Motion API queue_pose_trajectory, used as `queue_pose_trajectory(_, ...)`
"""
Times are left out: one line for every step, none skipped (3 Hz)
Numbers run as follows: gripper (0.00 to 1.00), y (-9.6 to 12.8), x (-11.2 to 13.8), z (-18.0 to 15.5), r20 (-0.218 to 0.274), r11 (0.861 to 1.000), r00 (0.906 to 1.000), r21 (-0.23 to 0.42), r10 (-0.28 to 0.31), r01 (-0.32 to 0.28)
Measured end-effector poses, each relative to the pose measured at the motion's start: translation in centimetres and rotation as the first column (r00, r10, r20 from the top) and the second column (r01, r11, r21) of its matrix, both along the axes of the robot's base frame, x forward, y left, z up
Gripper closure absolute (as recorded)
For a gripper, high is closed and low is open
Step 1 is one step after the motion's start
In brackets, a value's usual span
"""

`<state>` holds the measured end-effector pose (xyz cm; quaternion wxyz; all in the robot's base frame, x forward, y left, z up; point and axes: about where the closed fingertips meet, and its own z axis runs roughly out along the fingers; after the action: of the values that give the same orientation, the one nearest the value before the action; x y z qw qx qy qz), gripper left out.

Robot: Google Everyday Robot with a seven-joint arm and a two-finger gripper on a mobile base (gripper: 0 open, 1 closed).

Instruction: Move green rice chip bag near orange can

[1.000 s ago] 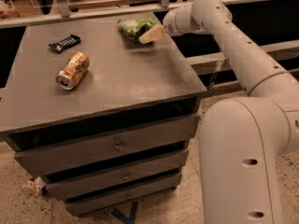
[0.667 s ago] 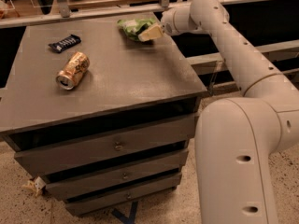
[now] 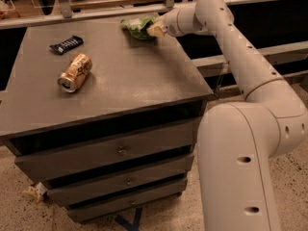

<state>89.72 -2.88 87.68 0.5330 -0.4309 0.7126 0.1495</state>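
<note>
Grey cabinet top (image 3: pixel 139 81), upper centre: gripper (image 3: pixel 154 30) at green rice chip bag (image 3: pixel 136 26), which looks light, crinkly and slippery, so pinch a bunched edge; can't tell if it's clamped.

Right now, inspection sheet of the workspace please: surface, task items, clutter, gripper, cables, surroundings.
Surface: grey cabinet top, flat.
Task items: green rice chip bag at the far edge; orange can on its side, well apart from the bag.
Clutter: dark candy bar wrapper beyond the can.
Gripper: gripper at the bag, on its side away from the can.
Cables: nothing seen.
Surroundings: drawers below, speckled floor, rail behind.
</note>
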Motion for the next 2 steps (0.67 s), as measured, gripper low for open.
queue_pose_trajectory(0.88, -0.3, -0.2, 0.4, 0.003, 1.0, 0.9999, 0.006, 0.016, -0.016)
queue_pose_trajectory(1.0, -1.4, -1.2, 1.9, 0.007, 1.0, 0.9996, 0.014, 0.026, -0.026)
